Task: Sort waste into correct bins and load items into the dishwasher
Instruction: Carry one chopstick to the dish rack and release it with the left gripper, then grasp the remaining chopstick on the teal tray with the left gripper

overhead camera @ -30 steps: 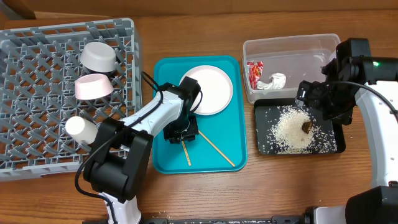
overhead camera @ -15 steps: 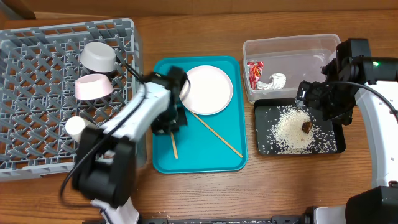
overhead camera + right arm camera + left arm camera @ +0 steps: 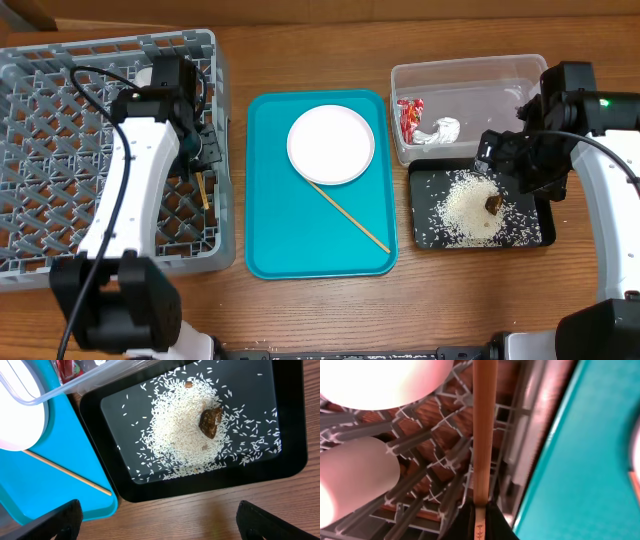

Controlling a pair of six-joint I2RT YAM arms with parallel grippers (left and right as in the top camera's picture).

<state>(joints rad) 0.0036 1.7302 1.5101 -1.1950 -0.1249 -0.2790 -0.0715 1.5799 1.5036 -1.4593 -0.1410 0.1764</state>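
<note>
My left gripper [image 3: 199, 160] is shut on a wooden chopstick [image 3: 203, 188] and holds it over the right edge of the grey dish rack [image 3: 60, 140]. In the left wrist view the chopstick [image 3: 483, 435] runs up from the jaws [image 3: 481, 521] over the lattice [image 3: 440, 460], with the pink bowl [image 3: 385, 380] and white cup [image 3: 350, 485] to the left. The second chopstick [image 3: 350, 217] and white plate [image 3: 331, 145] lie on the teal tray [image 3: 290, 240]. My right gripper [image 3: 515, 160] is open and empty above the black tray [image 3: 530, 235], which holds rice [image 3: 465, 205] and a brown bit [image 3: 494, 203].
The clear tub [image 3: 480, 80] at the back right holds the red wrapper [image 3: 408, 115] and white tissue [image 3: 440, 130]. My left arm hides the bowls and cup in the overhead view. The right wrist view shows the rice [image 3: 180, 435], brown bit [image 3: 210, 421] and bare wood below.
My left gripper has carried one chopstick from the teal tray leftward to over the dish rack's right edge. The right arm has not moved.
</note>
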